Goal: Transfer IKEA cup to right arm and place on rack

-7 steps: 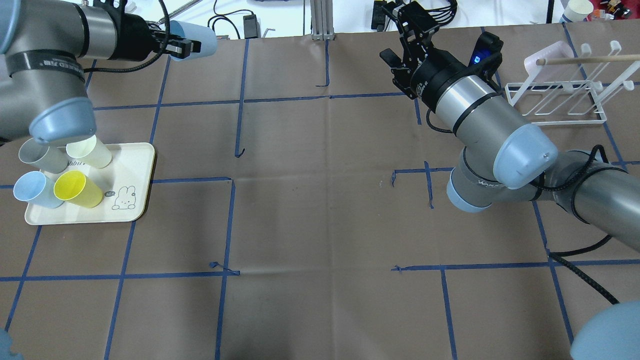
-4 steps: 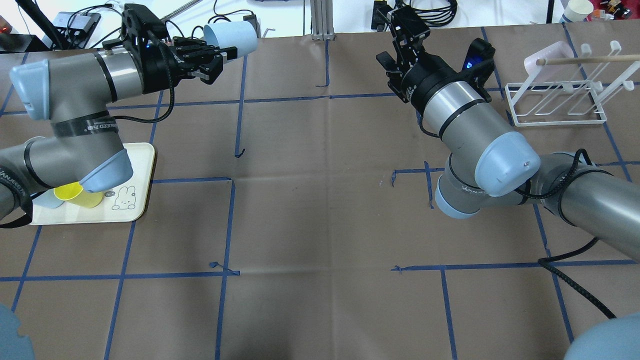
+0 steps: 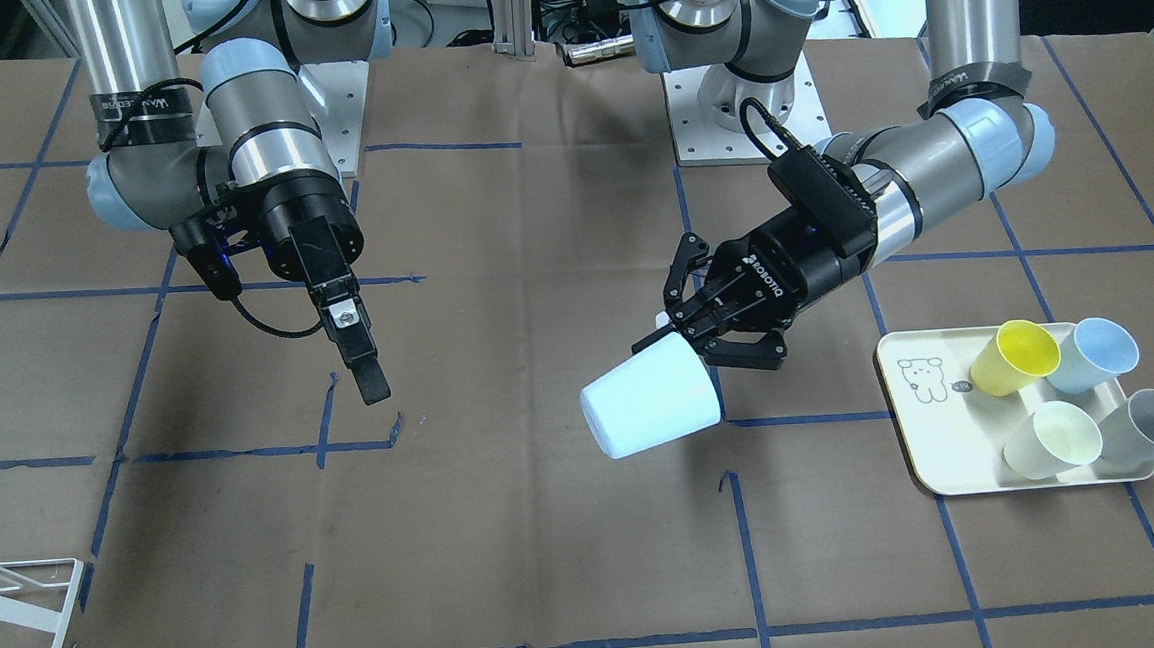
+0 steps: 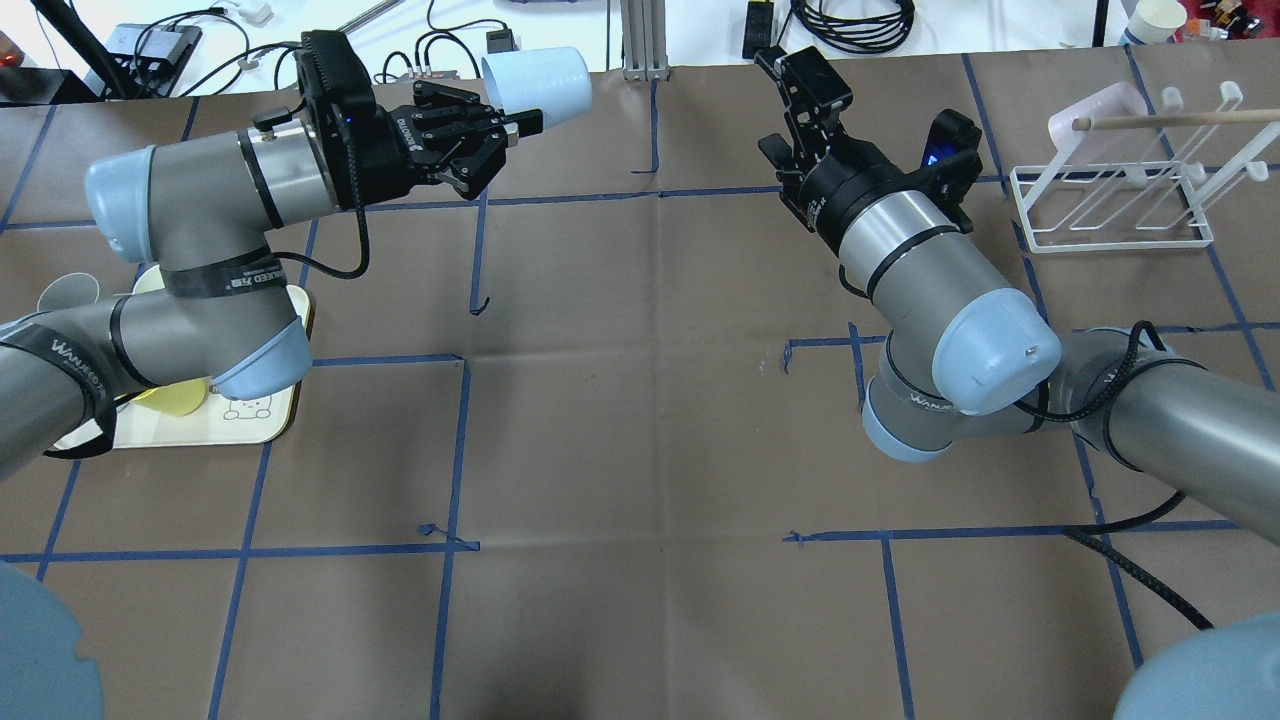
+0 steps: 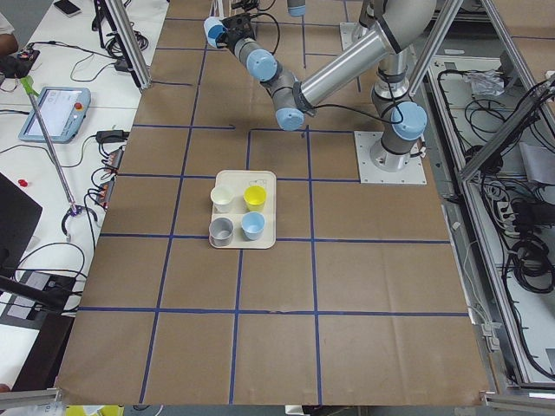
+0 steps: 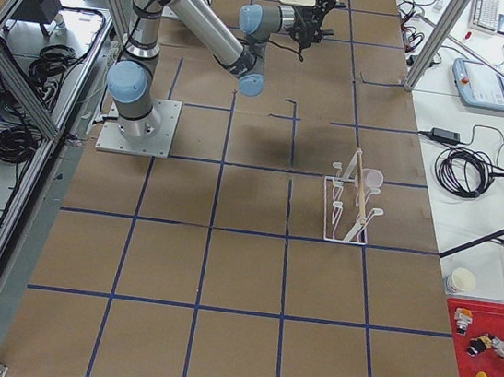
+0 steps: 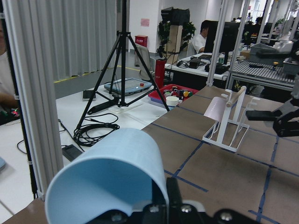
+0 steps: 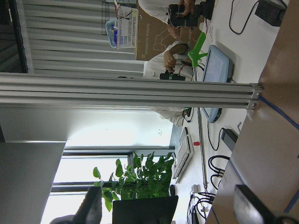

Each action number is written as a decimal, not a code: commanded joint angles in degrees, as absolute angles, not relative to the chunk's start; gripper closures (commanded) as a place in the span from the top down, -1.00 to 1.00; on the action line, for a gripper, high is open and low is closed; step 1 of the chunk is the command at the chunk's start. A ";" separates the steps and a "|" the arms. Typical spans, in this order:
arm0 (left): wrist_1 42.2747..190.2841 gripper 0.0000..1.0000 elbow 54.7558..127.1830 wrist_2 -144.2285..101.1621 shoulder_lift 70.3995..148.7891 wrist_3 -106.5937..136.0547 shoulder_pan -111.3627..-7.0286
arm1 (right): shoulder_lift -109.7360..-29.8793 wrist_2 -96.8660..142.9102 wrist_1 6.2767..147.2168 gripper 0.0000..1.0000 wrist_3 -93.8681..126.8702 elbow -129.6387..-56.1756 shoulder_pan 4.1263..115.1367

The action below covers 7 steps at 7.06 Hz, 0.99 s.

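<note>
Clock as in the overhead view, 12 = table edge far from my base.

My L gripper (image 4: 518, 122) is clamped on the pale blue IKEA cup (image 4: 540, 82), pinching its wall at the rim. The cup lies on its side in the air above the table (image 4: 650, 420), at approx 11 o'clock. Its base points to 3 o'clock, twd my R arm (image 4: 920, 250). In the L wrist view the cup fills the lower left, w/ one finger (image 7: 174, 198) against its edge.

My R gripper (image 4: 790, 115) is spread wide & holds nothing. The R wrist view shows its fingertips (image 8: 92, 212) far apart at the bottom corners. It sits at approx 1 o'clock, aimed roughly at 11, well apart from the cup w/ bare paper btwn.

At 2 o'clock the rack (image 4: 1110, 205) stands on the table, near my R gripper on its 3 o'clock side. A pink cup (image 4: 1095, 110) sits on the rack end nearest that gripper, & a wooden rod (image 4: 1170, 120) lies across the top.

At 9 o'clock is the tray (image 3: 905, 444), partly hidden under my L arm in the overhead view. The front view shows 4 cups on it: yellow cup (image 3: 1015, 357), blue cup (image 3: 1090, 353), cream cup (image 3: 1050, 440), grey cup (image 3: 1149, 427)
</note>
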State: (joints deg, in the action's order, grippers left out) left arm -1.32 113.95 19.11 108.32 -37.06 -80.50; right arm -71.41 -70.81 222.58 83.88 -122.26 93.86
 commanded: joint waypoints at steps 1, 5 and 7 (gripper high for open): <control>-5.27 -1.00 114.26 18.71 111.43 -35.26 -82.44 | -70.67 -69.97 222.10 1.00 81.48 -122.08 94.48; -8.85 -1.00 115.05 26.28 113.03 -29.30 -82.88 | -69.09 -66.80 219.48 1.00 81.30 -121.38 97.28; -18.58 -1.00 114.87 26.72 115.12 -20.08 -86.03 | -65.85 -67.59 219.64 1.00 81.91 -118.67 99.92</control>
State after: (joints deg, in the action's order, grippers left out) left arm -13.28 114.93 26.32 113.74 -24.77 -84.42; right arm -67.80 -67.28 219.70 81.58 -120.13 98.33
